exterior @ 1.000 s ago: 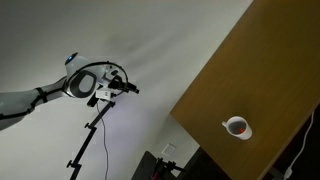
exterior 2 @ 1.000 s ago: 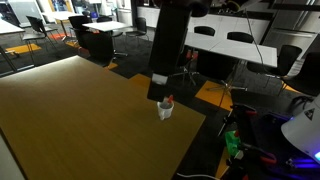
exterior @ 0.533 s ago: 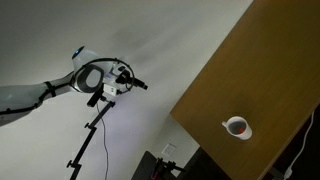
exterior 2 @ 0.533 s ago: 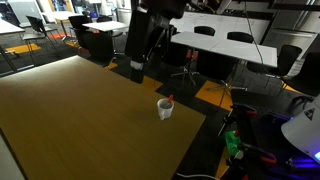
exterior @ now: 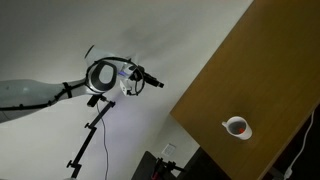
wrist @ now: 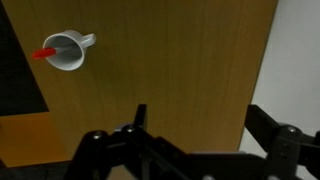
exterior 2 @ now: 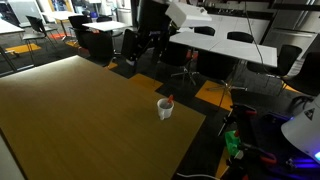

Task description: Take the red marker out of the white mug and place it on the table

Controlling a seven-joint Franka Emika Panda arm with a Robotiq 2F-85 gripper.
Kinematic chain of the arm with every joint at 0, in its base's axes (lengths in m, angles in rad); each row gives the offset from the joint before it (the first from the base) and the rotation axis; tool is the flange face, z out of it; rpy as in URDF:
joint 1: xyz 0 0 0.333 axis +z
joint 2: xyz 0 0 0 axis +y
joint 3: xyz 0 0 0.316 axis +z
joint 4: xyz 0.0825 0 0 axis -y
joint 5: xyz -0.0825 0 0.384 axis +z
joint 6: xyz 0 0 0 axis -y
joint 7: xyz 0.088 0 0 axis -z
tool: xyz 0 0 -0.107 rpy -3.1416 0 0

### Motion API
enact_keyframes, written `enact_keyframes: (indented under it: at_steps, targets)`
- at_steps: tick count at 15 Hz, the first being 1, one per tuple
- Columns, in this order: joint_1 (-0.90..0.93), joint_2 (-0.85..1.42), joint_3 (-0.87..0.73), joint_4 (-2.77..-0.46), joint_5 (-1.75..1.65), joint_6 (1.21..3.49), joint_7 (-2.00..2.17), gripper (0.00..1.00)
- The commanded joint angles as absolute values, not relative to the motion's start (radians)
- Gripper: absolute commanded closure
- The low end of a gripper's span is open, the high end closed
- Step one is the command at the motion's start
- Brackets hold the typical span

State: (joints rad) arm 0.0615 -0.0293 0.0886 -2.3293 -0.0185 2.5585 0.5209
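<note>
The white mug [exterior 2: 165,108] stands near the edge of the brown wooden table [exterior 2: 80,110], with the red marker [exterior 2: 169,99] sticking out of its rim. In the wrist view the mug [wrist: 66,52] is at the top left with the marker [wrist: 43,52] pointing left out of it, on the table [wrist: 180,60]. My gripper [wrist: 202,125] is open and empty, high above the table and well away from the mug. It shows in both exterior views [exterior 2: 130,58] [exterior: 152,76]. The mug also shows in an exterior view [exterior: 237,127].
The table's straight edge runs close beside the mug, with dark floor and an orange patch [wrist: 30,140] beyond it. White office tables [exterior 2: 225,38] and chairs [exterior 2: 290,60] stand behind. A black tripod [exterior: 88,140] stands below the arm.
The arm has swung down and back over the table. The mug and marker have not moved.
</note>
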Motion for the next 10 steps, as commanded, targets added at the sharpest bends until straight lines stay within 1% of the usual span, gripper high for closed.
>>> enact_keyframes:
  at_steps: [1,6,10]
  targets:
    - [0.04,0.02,0.073,-2.316,-0.24,2.598,0.794,0.0]
    - [0.055,0.066,0.017,-2.269,-0.598,2.54,1.201,0.0]
    - [0.082,0.106,0.01,-2.226,-0.863,2.457,1.526,0.0]
